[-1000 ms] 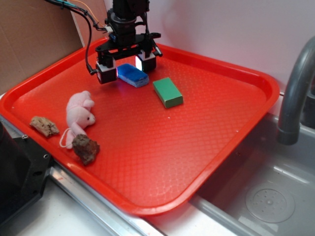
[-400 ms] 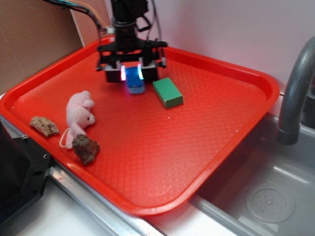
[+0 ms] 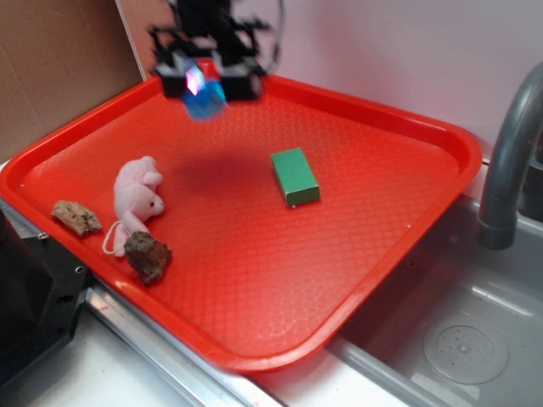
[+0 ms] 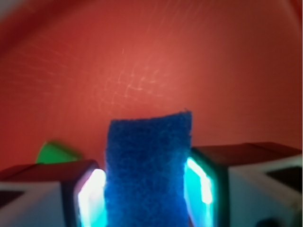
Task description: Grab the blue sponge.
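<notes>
The blue sponge [image 3: 205, 100] hangs in the air above the back left of the red tray [image 3: 373, 212], clamped between the two glowing pads of my gripper [image 3: 206, 83]. In the wrist view the blue sponge [image 4: 147, 165] fills the gap between the lit pads [image 4: 91, 198] and sticks out beyond them, and my gripper [image 4: 147, 194] is shut on it. The sponge's shadow lies on the tray below it.
A green block [image 3: 295, 176] lies mid-tray, and shows as a green corner [image 4: 56, 152] in the wrist view. A pink plush toy [image 3: 138, 197] and two brown lumps [image 3: 148, 255] [image 3: 76, 217] sit at the tray's left front. A grey faucet [image 3: 509, 161] and sink [image 3: 462, 339] are at the right.
My gripper closed on the blue sponge and has lifted it off the tray, moving up and slightly left. The green block has shifted a little.
</notes>
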